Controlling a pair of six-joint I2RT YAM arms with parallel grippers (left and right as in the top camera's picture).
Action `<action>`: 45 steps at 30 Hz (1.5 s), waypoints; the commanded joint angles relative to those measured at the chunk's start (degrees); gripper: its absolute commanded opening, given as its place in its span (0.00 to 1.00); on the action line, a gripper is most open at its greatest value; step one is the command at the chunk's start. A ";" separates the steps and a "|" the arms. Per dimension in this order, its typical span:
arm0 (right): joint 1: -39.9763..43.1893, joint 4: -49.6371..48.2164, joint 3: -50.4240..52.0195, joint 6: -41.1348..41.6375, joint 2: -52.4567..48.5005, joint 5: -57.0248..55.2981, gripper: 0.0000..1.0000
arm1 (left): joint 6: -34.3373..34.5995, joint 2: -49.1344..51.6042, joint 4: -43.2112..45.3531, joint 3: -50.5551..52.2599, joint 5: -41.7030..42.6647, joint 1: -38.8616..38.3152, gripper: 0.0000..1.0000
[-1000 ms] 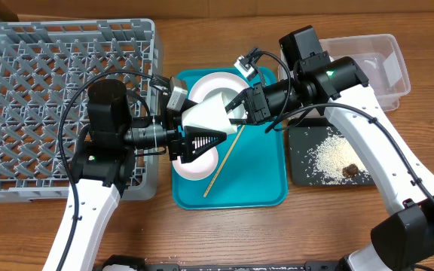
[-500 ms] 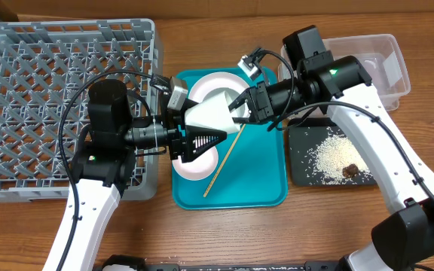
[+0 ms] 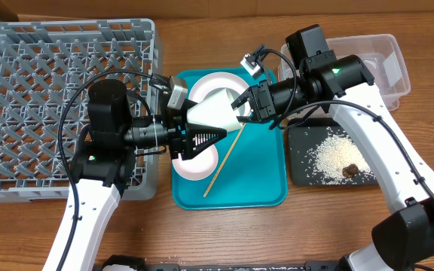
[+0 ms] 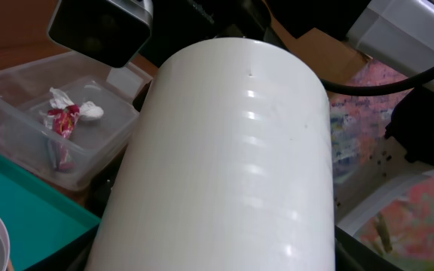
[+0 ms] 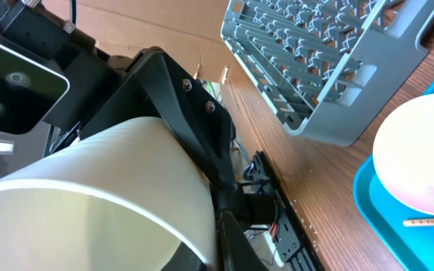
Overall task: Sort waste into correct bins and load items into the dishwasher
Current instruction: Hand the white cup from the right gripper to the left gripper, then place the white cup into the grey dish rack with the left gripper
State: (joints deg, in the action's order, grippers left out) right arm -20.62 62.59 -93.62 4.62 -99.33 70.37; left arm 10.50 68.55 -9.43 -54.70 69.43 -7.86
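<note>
A white cup (image 3: 211, 111) hangs above the teal tray (image 3: 262, 181) between both grippers. My left gripper (image 3: 221, 135) is closing on its body; the cup fills the left wrist view (image 4: 224, 165), with dark fingers on both sides. My right gripper (image 3: 241, 107) is shut on its rim, and the right wrist view looks into the cup (image 5: 89, 196). The grey dish rack (image 3: 21, 45) is at the left. The clear tub (image 3: 383, 53) holds the red-and-white wrapper (image 4: 62, 120). The black tray (image 3: 300, 169) holds rice (image 3: 330, 156) and a brown lump (image 3: 349, 171).
On the teal tray lie a white plate (image 3: 215, 83), a pinkish-white bowl (image 3: 194, 164) below my left gripper, and a wooden stick (image 3: 224, 162). The rack's corner (image 5: 330, 75) and the bowl (image 5: 420, 158) show in the right wrist view.
The cup and my right gripper have shifted slightly right. My left arm has barely moved.
</note>
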 commanded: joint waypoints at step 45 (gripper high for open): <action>24.72 24.06 -0.20 -0.17 8.46 -55.28 0.50 | 1.55 -2.51 -55.91 -13.00 -71.21 30.47 0.04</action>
State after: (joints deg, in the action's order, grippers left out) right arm 2.22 86.19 -93.58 4.51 -91.98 17.76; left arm 9.80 64.77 -65.49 -66.85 2.57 21.98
